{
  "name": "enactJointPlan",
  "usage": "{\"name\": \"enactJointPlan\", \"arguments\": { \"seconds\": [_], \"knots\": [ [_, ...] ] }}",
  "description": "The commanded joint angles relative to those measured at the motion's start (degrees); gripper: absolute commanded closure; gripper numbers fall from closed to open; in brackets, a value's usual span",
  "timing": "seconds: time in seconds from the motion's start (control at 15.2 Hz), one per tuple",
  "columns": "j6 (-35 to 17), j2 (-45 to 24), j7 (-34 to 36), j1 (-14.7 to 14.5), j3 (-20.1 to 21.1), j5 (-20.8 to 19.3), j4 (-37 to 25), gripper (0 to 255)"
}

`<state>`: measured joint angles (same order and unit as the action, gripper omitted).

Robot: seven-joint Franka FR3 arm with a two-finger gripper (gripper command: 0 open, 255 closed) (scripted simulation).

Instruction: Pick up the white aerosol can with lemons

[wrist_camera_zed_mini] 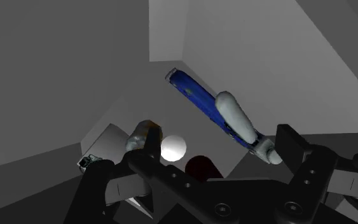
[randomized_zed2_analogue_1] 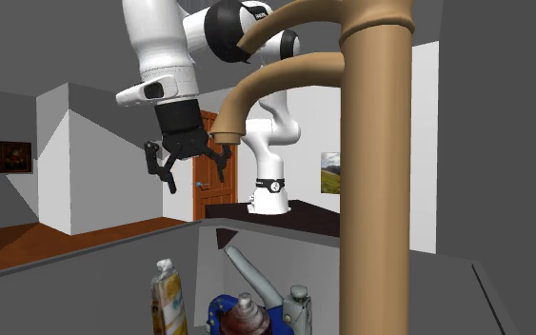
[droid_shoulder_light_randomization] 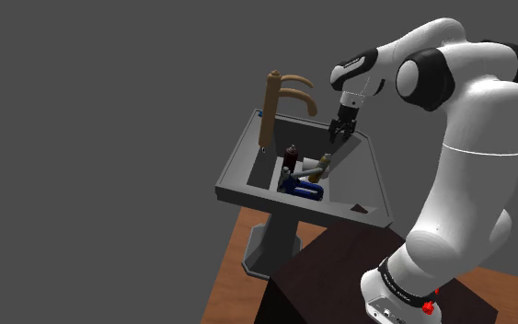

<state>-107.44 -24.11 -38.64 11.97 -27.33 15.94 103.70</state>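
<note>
The white aerosol can with lemons (randomized_zed2_analogue_1: 168,301) stands in the sink basin (droid_shoulder_light_randomization: 362,170), at the second exterior view's lower left. In the wrist view its rounded white cap (wrist_camera_zed_mini: 173,147) lies just beside the left finger (wrist_camera_zed_mini: 149,147). My gripper (randomized_zed2_analogue_1: 191,171) hangs open above the basin, close to the brown faucet spout (randomized_zed2_analogue_1: 256,90). It touches nothing, and nothing is between its fingers. In the shoulder view the gripper (droid_shoulder_light_randomization: 340,132) hovers over the sink's far right part. The can (droid_shoulder_light_randomization: 313,167) is a small pale shape below it.
The tall brown faucet (droid_shoulder_light_randomization: 270,106) rises at the sink's back. Around the can lie a blue hand tool with a grey handle (wrist_camera_zed_mini: 203,105) and a dark red-topped bottle (wrist_camera_zed_mini: 201,169). The sink stands on a pedestal (droid_shoulder_light_randomization: 270,244) beside my dark stand (droid_shoulder_light_randomization: 339,276).
</note>
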Motion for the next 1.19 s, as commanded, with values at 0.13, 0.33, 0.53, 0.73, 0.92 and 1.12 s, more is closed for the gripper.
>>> {"name": "enactJointPlan", "arguments": {
  "seconds": [0.13, 0.33, 0.53, 0.73, 0.92, 1.12],
  "knots": [
    [1.9, -10.3, -2.5, 4.5, 1.6, 4.2, -9.0, 0],
    [4.0, -17.9, -3.3, 8.0, 3.0, 6.6, -16.7, 0],
    [6.0, -24.2, -3.4, 10.9, 4.2, 8.0, -23.7, 0],
    [4.7, -25.6, -3.7, 11.1, 4.6, 8.4, -23.8, 0],
    [3.5, -27.1, -3.9, 11.3, 4.9, 8.8, -24.1, 0],
    [2.8, -27.9, -4.1, 11.5, 5.1, 9.0, -24.2, 0]
  ]
}}
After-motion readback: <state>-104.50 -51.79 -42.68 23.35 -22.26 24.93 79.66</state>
